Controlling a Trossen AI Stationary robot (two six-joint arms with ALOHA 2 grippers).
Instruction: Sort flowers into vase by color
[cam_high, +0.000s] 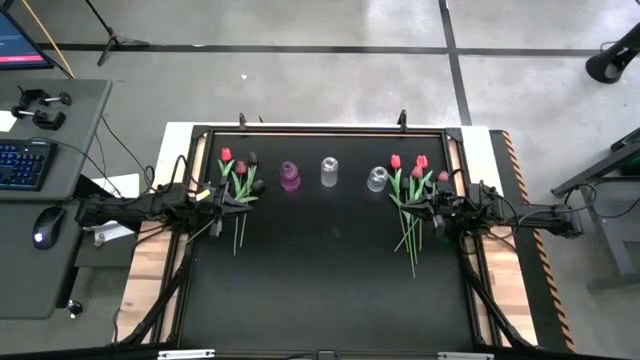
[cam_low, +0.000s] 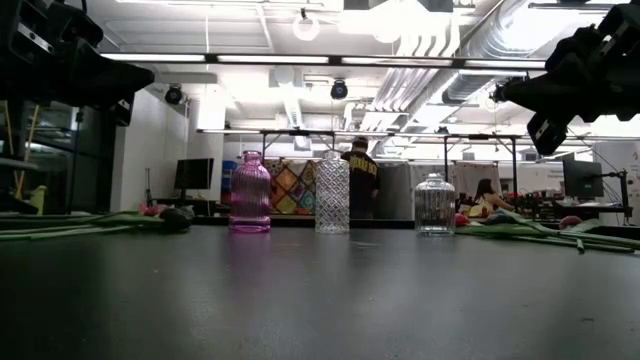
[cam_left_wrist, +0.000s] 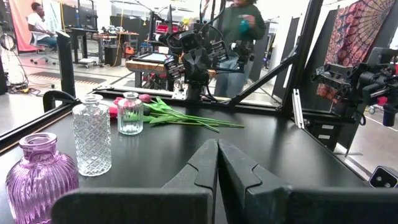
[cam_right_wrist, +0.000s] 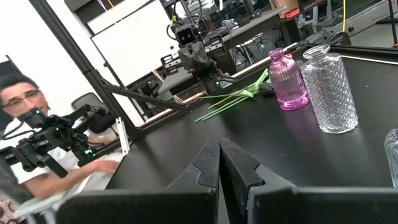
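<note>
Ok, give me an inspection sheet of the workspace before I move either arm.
Surface: black table top, bare in the middle.
Job's things: pink vase, tall clear vase and short clear vase in a row, all without flowers. Left flower bunch and right flower bunch lie flat on the table.
Clutter: nothing seen on the table.
Grippers: left gripper shut, empty, by the left bunch; right gripper shut, empty, by the right bunch.
Cables: run along both arms at the table's sides.
Surroundings: desk with keyboard and mouse; a person stands beyond the table.
</note>
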